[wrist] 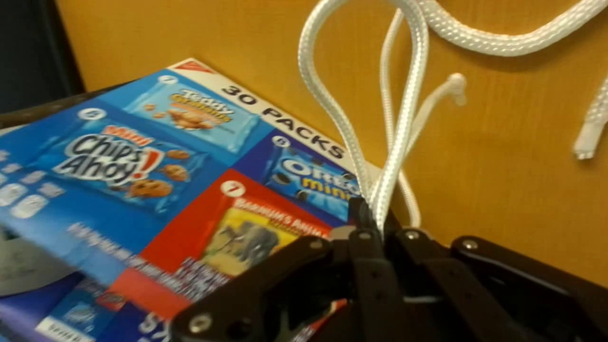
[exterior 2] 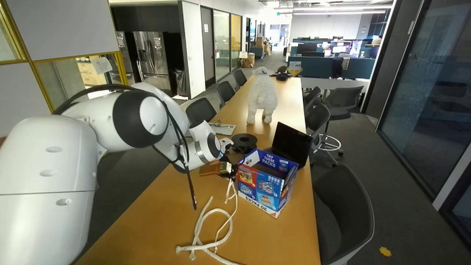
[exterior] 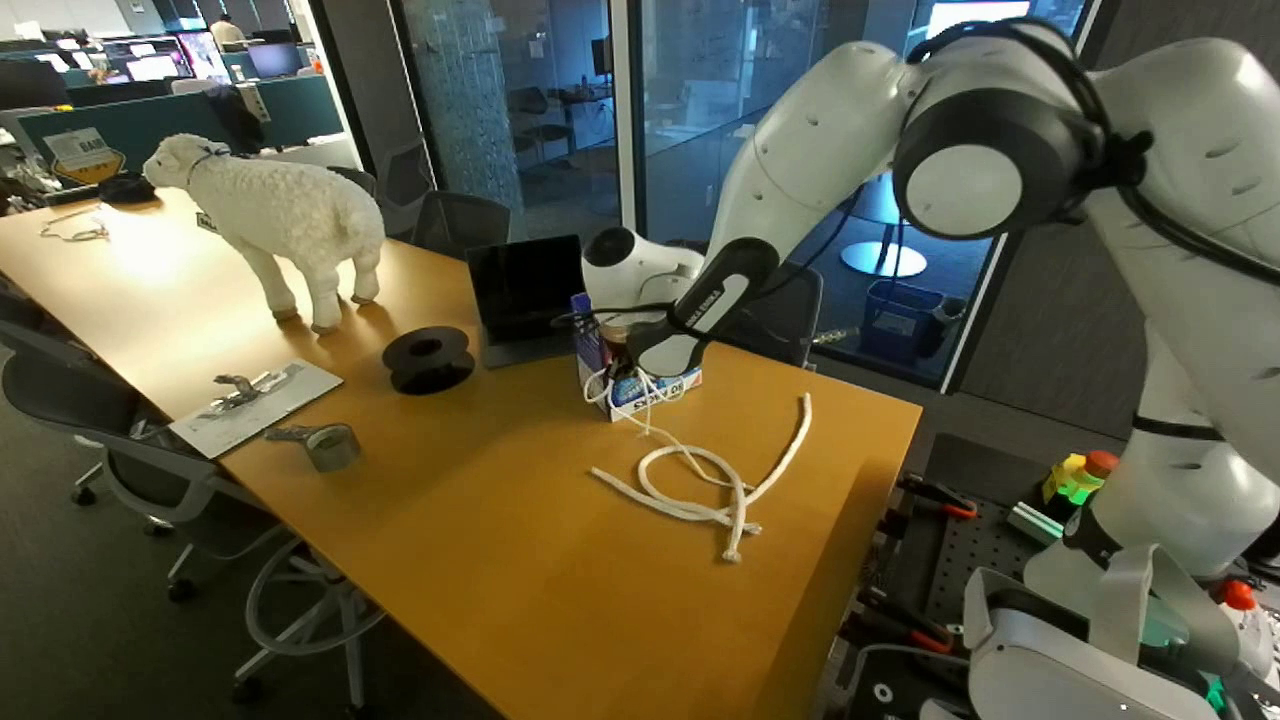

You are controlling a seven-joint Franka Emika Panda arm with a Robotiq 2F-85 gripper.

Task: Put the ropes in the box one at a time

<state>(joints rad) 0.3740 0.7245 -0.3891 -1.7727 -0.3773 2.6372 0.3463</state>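
My gripper (wrist: 377, 216) is shut on a thin white rope (wrist: 408, 109), which loops up and away from the fingertips in the wrist view. In an exterior view the gripper (exterior 2: 231, 176) stands beside the blue box (exterior 2: 263, 187), outside its walls, with held strands hanging down and one trailing to the table. The box, open-topped with printed snack packs, also shows its front in the wrist view, right behind the fingers. Thicker cream-white ropes (exterior: 700, 510) lie curved and crossed on the table in both exterior views. In an exterior view, the arm hides much of the box (exterior: 655, 395).
Behind the box stands a black laptop-like item (exterior: 525, 290). A dark spool (exterior: 428, 360), a tape roll (exterior: 330, 447) and a clipboard (exterior: 258, 405) lie farther along the table (exterior: 520, 560). A white toy sheep (exterior: 290, 220) stands beyond them.
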